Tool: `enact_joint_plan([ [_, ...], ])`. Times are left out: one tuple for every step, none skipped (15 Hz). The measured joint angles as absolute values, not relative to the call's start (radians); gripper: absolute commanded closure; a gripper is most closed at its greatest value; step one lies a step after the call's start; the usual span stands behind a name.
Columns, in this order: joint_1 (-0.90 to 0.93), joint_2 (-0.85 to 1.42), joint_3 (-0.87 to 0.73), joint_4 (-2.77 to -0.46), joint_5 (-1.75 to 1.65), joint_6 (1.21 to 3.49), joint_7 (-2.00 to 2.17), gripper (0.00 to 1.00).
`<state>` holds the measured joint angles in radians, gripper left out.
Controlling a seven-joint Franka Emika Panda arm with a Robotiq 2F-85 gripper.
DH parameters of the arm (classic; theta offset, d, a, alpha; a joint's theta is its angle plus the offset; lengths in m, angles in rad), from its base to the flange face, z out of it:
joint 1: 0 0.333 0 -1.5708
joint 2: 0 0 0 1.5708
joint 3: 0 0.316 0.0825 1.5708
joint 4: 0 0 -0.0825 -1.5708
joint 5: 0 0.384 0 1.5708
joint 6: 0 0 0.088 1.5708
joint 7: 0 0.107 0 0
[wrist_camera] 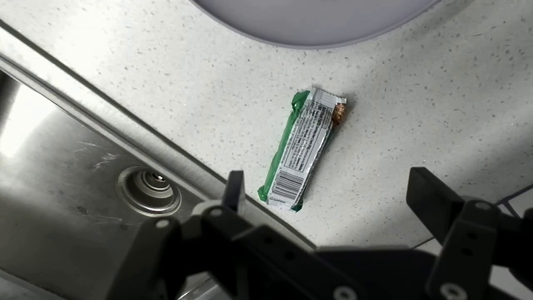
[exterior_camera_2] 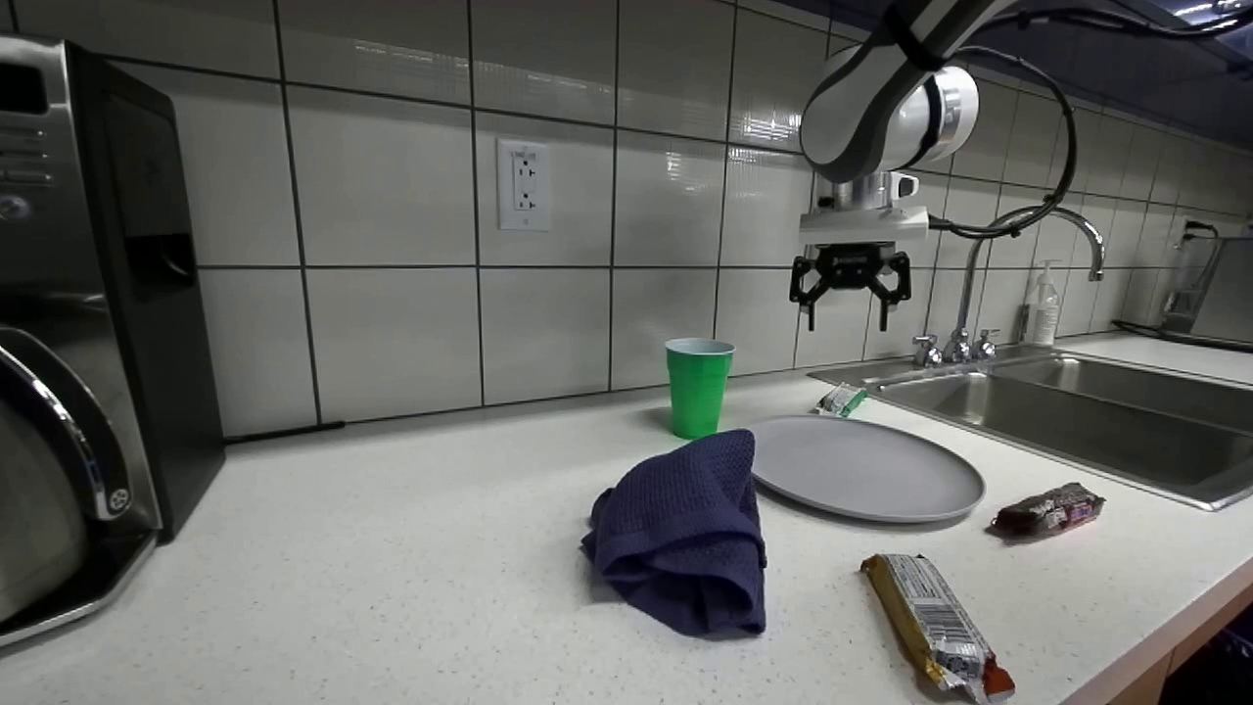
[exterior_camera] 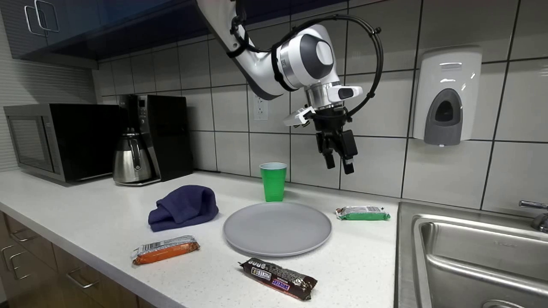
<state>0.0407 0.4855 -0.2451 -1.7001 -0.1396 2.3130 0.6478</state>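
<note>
The wrist view is showing a black two-fingered gripper point(wrist_camera: 328, 182) along the bottom of the frame, its fingers standing wide apart and holding nothing. A long snack bar in green-and-silver foil wrapping point(wrist_camera: 297, 154) is lying at the centre of the frame, underneath and apart from the fingers, on a speckled white countertop point(wrist_camera: 216, 96). A stainless-steel sink point(wrist_camera: 62, 179) is filling the lower left, a round metal drain point(wrist_camera: 150, 191) sitting in it, and a flat round grey plate point(wrist_camera: 316, 21) is crossing the top edge. In an exterior view, a tapered green plastic cup with a pale interior point(exterior_camera: 273, 184) is standing upright just behind the plate, near the centre of the frame; the low angle is hiding whether it is holding anything. At the left, a silver metal carafe with a black handle point(exterior_camera: 132, 160) is sitting in a boxy black coffee maker point(exterior_camera: 171, 132), its inside hidden. At the upper right, a white-and-grey plastic soap dispenser point(exterior_camera: 449, 79) is hanging on the tiled wall point(exterior_camera: 376, 162). In an exterior view, a pale plastic pump bottle point(exterior_camera_2: 1045, 311) is standing behind the sink, at the right.
</note>
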Motion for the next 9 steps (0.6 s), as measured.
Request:
enact_joint_plan([
  [0.041, 0.487, -0.245, -1.7, -0.139, 2.313, 0.648, 0.0],
  [0.04, 0.489, -0.245, -1.7, -0.138, 2.313, 0.648, 0.0],
  [0.04, 0.492, -0.245, -1.7, -0.137, 2.314, 0.648, 0.0],
  [0.039, 0.496, -0.245, -1.699, -0.135, 2.314, 0.65, 0.0],
  [0.038, 0.501, -0.245, -1.696, -0.131, 2.314, 0.653, 0.0],
  [0.036, 0.509, -0.245, -1.692, -0.126, 2.314, 0.657, 0.0],
  [0.033, 0.518, -0.245, -1.685, -0.118, 2.314, 0.66, 0.0],
  [0.029, 0.527, -0.245, -1.676, -0.111, 2.314, 0.664, 0.0],
  [0.026, 0.538, -0.245, -1.667, -0.102, 2.314, 0.668, 0.0],
])
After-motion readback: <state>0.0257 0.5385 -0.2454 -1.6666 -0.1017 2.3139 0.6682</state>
